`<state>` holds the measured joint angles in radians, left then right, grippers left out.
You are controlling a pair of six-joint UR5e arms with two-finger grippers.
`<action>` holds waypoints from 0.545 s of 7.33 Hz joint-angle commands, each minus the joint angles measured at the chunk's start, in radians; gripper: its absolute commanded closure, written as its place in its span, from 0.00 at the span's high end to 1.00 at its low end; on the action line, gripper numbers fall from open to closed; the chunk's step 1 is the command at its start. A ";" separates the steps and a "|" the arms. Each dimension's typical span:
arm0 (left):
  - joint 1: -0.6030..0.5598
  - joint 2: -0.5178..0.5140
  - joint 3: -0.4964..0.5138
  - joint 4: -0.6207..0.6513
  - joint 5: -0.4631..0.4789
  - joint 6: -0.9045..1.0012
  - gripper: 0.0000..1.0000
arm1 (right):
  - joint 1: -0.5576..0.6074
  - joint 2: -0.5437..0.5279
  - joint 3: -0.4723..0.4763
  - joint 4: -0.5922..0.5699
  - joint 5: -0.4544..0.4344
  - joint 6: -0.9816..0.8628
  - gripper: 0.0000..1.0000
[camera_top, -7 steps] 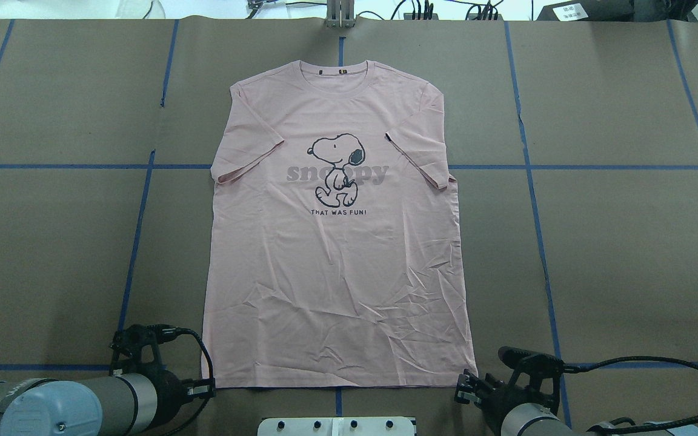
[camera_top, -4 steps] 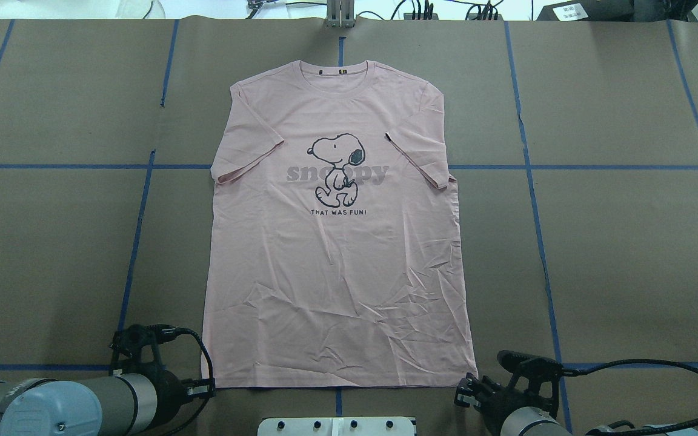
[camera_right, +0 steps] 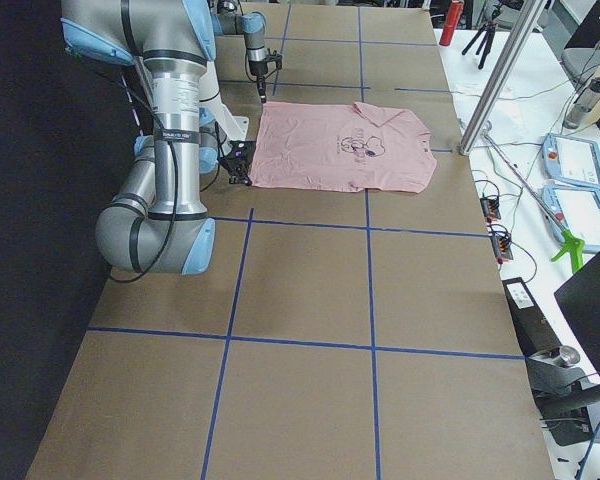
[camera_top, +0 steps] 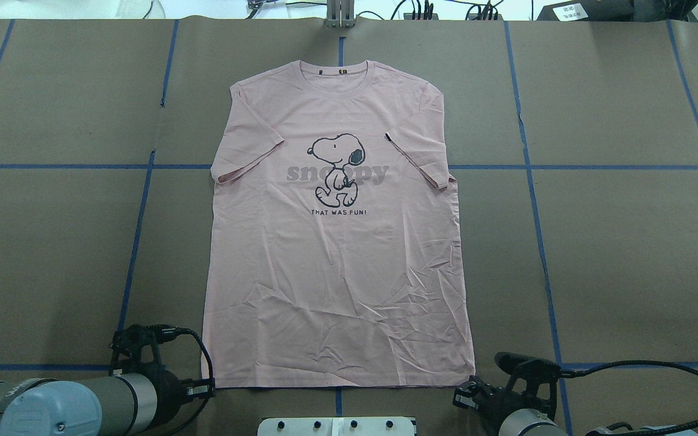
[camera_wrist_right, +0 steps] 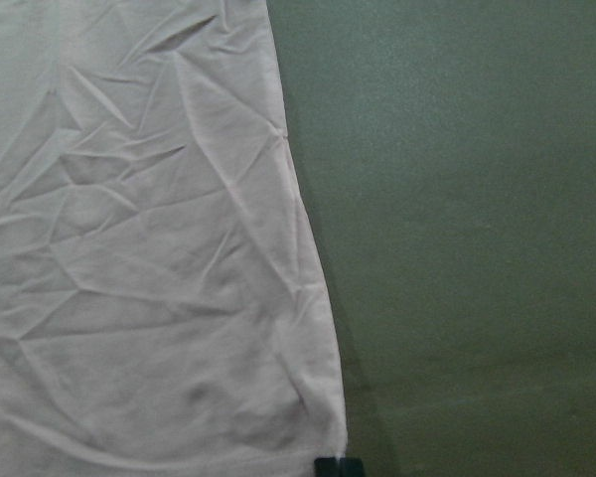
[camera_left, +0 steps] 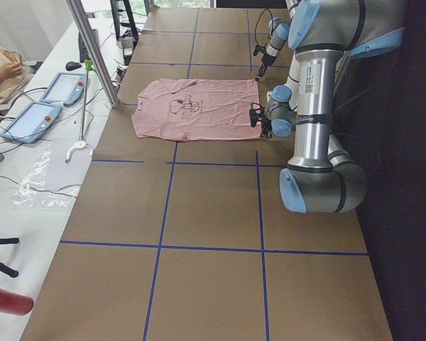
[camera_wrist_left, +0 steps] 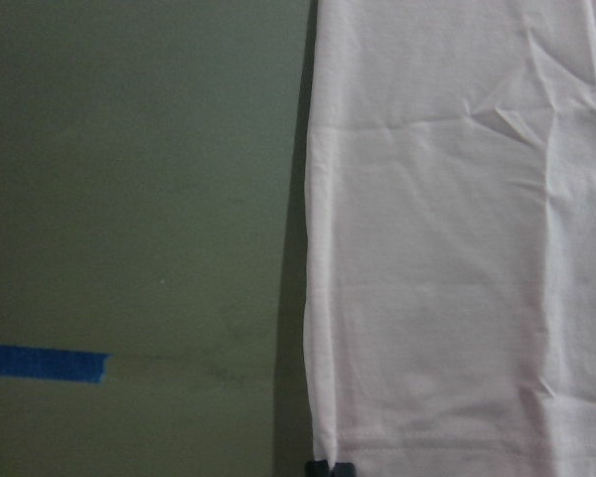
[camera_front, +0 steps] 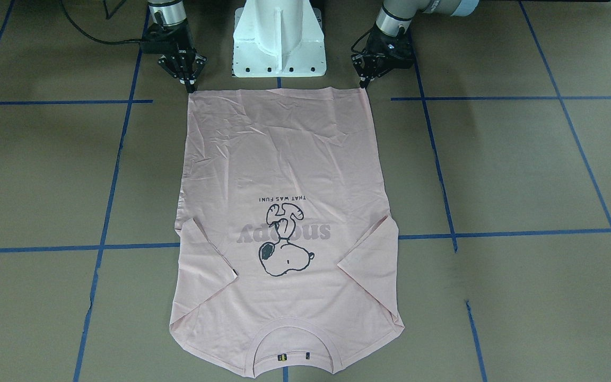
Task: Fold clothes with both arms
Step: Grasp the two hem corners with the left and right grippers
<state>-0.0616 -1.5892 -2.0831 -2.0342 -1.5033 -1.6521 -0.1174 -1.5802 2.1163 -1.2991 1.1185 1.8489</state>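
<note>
The pale pink T-shirt (camera_top: 337, 272) lies flat on the brown table, print up, collar at the far side and both sleeves folded inward. It also shows in the front view (camera_front: 284, 159). My left gripper (camera_top: 208, 387) sits at the hem's left corner, on the right in the front view (camera_front: 363, 85). Its tips (camera_wrist_left: 330, 469) are shut together at the hem corner. My right gripper (camera_top: 458, 396) sits at the hem's right corner, on the left in the front view (camera_front: 191, 87). Its tips (camera_wrist_right: 336, 467) are shut together at that corner.
The white pedestal base (camera_front: 279, 42) stands between the two arms, just behind the hem. Blue tape lines (camera_top: 137, 230) cross the brown table cover. A metal post (camera_top: 340, 15) stands at the far edge. Teach pendants (camera_left: 28, 121) lie on the side table.
My right gripper has closed at the hem's right corner. The left arm has not moved.
</note>
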 commanded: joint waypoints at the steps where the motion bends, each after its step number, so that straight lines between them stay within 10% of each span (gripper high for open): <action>1: -0.001 0.000 -0.006 0.000 -0.002 0.000 0.00 | 0.010 0.000 0.036 0.000 0.007 -0.008 0.00; 4: -0.018 0.023 -0.394 0.313 -0.156 0.014 0.00 | 0.021 -0.072 0.360 -0.151 0.053 -0.057 0.00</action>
<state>-0.0751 -1.5663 -2.2967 -1.8933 -1.5819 -1.6410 -0.1008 -1.6278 2.3248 -1.3540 1.1431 1.8122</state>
